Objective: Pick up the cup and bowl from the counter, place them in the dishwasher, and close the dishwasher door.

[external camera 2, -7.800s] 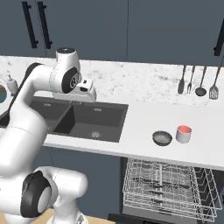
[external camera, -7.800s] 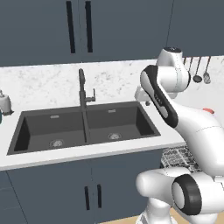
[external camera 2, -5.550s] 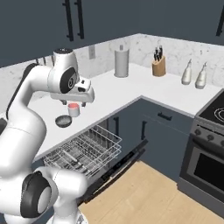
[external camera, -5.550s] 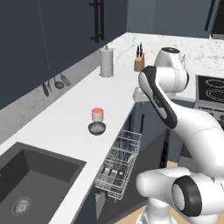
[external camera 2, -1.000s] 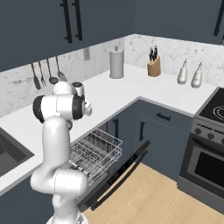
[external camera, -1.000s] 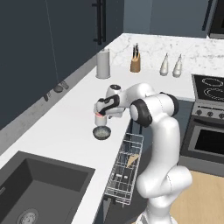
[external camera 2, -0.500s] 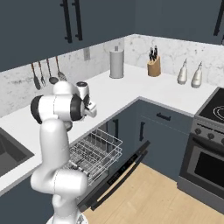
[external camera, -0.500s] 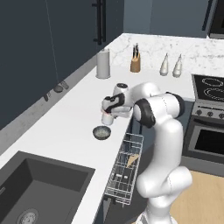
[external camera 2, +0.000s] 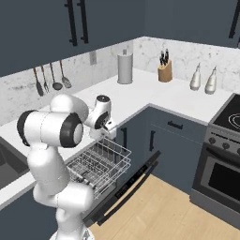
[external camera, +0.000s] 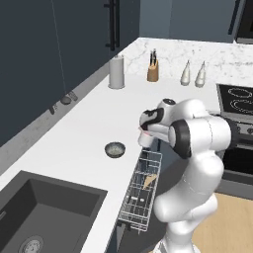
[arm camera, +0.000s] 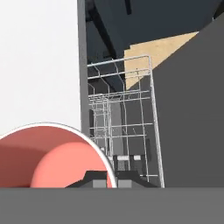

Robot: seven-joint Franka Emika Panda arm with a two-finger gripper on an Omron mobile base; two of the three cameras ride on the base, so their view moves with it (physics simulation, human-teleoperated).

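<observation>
You have the rack [external camera: 141, 192] pulled out below the counter [external camera: 94, 131] edge, over the open dishwasher door [external camera 2: 126, 185]. The bowl [external camera: 115, 149] sits on the counter just left of the rack. The cup [arm camera: 52, 157] hangs in the gripper [external camera: 145, 142] above the rack's far end, right of the bowl.

White arm folded forward, elbow bent, gripper [external camera: 145, 140] pointing down, jaws clamped on cup [arm camera: 52, 157] rim

One cup [arm camera: 52, 157], one bowl [external camera: 115, 148]
</observation>
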